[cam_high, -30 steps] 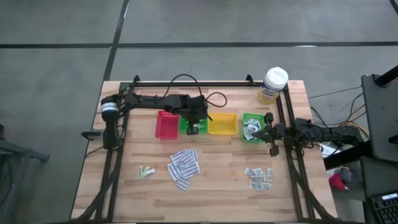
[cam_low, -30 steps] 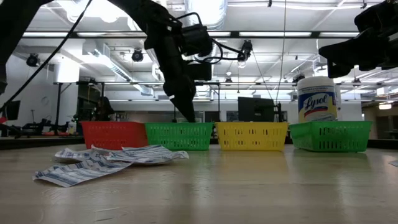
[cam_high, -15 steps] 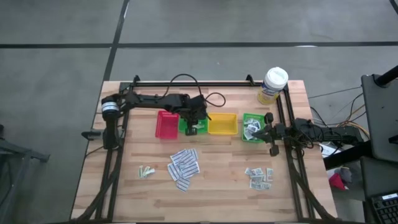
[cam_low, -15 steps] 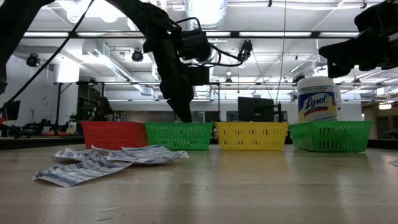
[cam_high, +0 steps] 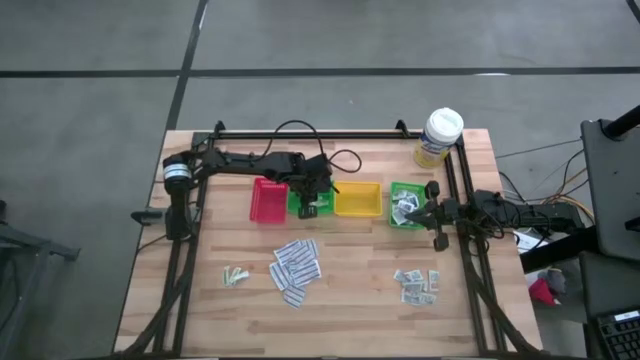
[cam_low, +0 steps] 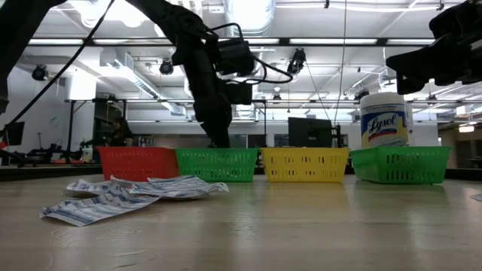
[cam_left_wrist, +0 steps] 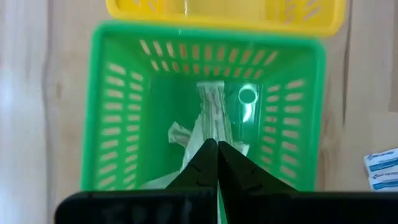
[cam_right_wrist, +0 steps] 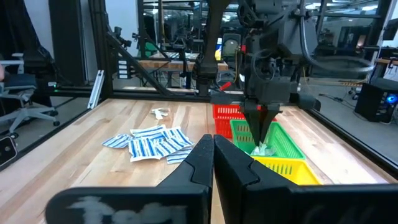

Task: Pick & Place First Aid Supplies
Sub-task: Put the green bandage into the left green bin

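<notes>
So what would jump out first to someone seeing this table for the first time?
The row of bright trays across the table's middle, red, green, yellow, green. The left gripper hangs shut over the second tray, pale sachets below it. White strip packets lie fanned out nearer the front.

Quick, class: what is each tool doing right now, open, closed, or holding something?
Left tool: closed on a pale green-white sachet inside the green tray.
Right tool: closed, empty, waiting at the table's right side.
</notes>
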Robot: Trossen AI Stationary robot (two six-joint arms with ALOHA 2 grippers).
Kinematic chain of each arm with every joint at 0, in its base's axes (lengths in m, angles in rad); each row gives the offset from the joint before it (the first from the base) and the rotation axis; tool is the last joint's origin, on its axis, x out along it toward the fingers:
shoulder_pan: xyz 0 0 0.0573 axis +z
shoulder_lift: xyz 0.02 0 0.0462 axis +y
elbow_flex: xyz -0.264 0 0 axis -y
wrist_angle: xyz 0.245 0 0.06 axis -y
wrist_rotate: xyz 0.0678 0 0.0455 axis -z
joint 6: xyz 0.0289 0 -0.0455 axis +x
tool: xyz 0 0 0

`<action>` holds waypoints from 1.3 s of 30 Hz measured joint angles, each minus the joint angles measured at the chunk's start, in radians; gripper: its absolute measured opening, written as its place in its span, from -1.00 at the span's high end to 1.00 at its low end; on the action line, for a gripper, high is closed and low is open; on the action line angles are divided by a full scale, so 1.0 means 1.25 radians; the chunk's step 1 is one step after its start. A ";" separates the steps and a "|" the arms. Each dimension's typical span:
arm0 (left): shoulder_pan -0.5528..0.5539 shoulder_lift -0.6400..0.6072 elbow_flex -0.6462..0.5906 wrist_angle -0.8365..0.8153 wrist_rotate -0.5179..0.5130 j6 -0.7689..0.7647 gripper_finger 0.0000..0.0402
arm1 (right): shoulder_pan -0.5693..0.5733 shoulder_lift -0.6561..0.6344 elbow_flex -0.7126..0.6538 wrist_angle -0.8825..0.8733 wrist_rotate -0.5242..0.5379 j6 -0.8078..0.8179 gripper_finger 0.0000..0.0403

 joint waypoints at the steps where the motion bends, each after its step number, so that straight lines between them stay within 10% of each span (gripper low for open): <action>1: 0.000 0.000 -0.009 0.005 -0.001 0.000 0.96 | 0.000 0.000 0.000 0.000 0.000 0.000 0.96; 16: 0.000 -0.017 -0.028 0.023 -0.002 -0.023 0.27 | 0.000 0.000 0.000 0.000 0.000 0.000 0.96; 27: -0.004 -0.089 0.068 -0.190 -0.025 -0.074 0.23 | 0.000 0.002 0.000 0.001 -0.001 0.000 0.96; 39: -0.115 -0.224 0.054 -0.490 0.063 -0.412 0.23 | 0.000 0.004 0.000 0.000 0.000 0.000 0.96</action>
